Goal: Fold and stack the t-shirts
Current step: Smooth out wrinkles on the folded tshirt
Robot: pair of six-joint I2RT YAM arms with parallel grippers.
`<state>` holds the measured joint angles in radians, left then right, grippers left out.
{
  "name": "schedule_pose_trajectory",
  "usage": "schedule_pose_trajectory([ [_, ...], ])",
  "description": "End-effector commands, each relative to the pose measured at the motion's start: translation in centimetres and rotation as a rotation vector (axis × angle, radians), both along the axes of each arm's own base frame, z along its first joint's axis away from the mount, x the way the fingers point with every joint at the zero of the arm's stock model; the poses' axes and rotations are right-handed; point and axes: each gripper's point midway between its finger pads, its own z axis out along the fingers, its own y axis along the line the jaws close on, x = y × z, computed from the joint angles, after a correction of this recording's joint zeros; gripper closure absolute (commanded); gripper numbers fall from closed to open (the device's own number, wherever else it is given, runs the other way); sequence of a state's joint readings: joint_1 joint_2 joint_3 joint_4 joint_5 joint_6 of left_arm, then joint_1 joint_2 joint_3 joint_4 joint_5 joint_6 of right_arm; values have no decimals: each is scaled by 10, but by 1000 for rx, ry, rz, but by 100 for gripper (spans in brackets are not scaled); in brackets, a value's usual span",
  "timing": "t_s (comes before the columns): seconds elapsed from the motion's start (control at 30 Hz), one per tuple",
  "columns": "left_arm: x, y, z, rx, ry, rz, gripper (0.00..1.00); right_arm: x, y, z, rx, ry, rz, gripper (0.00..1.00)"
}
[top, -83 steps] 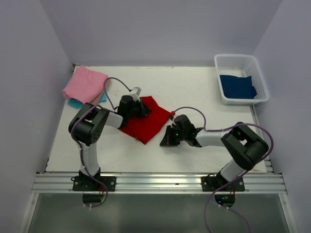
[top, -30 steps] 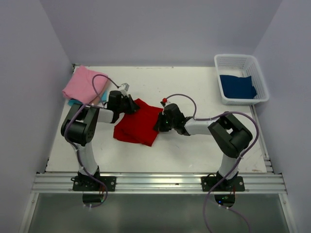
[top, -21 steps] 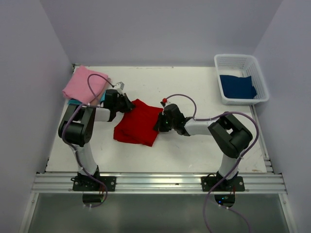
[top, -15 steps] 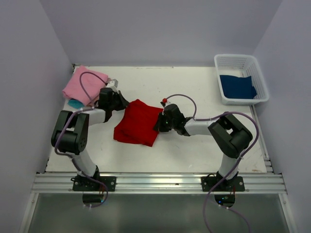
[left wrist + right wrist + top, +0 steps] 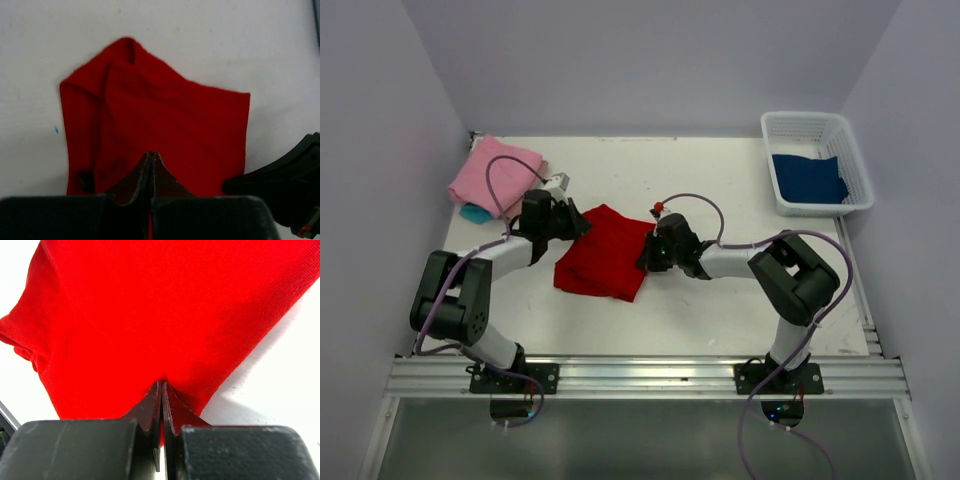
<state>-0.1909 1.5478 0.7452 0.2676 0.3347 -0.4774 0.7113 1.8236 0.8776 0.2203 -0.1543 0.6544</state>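
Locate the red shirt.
In the top view, the red shirt lies on the table between the left gripper and right gripper, right of the pink shirt.

A: L arm (image 5: 500, 255), pose?

B: Elbow swung out low to the left, forearm runs up-right twd table centre, wrist low. L gripper (image 5: 578, 224) (image 5: 151, 159) points right, jaws closed, tips touching.

A: Holding anything?

B: Tips sit over the red shirt (image 5: 165, 115). Can't tell if cloth is nipped.

A: R arm (image 5: 730, 262)?

B: Elbow folded up at the right, forearm stretched left, nearly flat, wrist low. R gripper (image 5: 646, 256) (image 5: 161, 389) points left, facing the L one, the two apart.

A: Jaws?

B: Closed on the shirt's edge. Cloth puckers at the tips.
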Motion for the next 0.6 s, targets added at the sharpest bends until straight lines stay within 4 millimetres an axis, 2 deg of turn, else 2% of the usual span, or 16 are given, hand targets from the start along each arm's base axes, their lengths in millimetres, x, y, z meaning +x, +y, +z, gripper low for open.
schedule_pose_trajectory([
  [0.0,-34,-8,-44,15,153,-91,100,-63,-75,-80,-339,256,-3,100],
  [0.07,-43,-8,-52,18,181,-103,100,-63,-74,-81,-340,260,-2,100],
  [0.2,-54,-4,-52,36,194,-93,100,-64,-75,-83,-343,265,-3,100],
  [0.33,-58,22,-58,150,250,13,100,-63,-75,-83,-344,264,-3,100],
  [0.37,-59,40,-65,224,280,87,100,-63,-74,-82,-343,263,-2,100],
  [0.43,-63,61,-69,309,308,177,100,-63,-74,-82,-343,265,-3,100],
  [0.5,-68,72,-70,340,322,232,100,-61,-74,-80,-347,257,-6,100],
  [0.57,-65,81,-61,355,300,286,100,-60,-74,-79,-349,253,-6,100],
])
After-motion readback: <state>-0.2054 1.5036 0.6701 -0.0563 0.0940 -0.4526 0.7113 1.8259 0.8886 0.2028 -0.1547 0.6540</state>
